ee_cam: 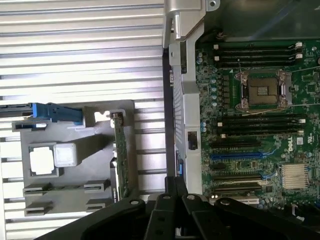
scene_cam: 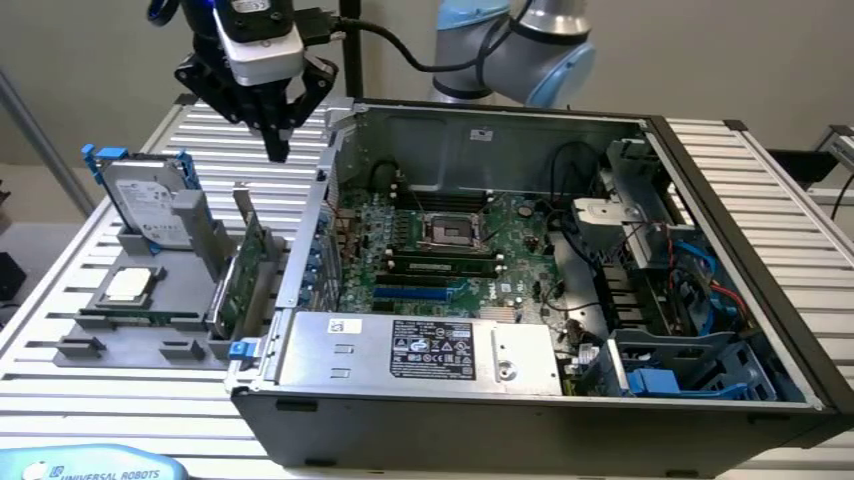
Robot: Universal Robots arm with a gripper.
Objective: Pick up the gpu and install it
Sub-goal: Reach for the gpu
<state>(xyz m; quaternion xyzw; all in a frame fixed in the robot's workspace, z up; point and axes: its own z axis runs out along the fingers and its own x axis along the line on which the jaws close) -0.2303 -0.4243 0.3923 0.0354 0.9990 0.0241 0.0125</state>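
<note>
The gpu [scene_cam: 248, 272] stands on edge in a slot of the grey holder [scene_cam: 134, 348], green board showing, just outside the open computer case [scene_cam: 534, 400]. In the wrist view the gpu [ee_cam: 121, 160] appears edge-on as a thin green strip beside the case wall. My gripper [scene_cam: 278, 148] hangs well above the table, beyond the gpu and near the case's far corner on the exterior view's left. Its black fingers are shut and hold nothing. In the wrist view the gripper [ee_cam: 175, 186] points at the case wall.
A silver hard drive [scene_cam: 144, 200] with blue rails stands in the holder, and a square processor chip [scene_cam: 130, 285] lies beside it. Inside the case lie the motherboard [scene_cam: 441, 245], its blue slot [ee_cam: 235, 156], the power supply [scene_cam: 427, 350] and cables. The slatted table [scene_cam: 120, 400] surrounds everything.
</note>
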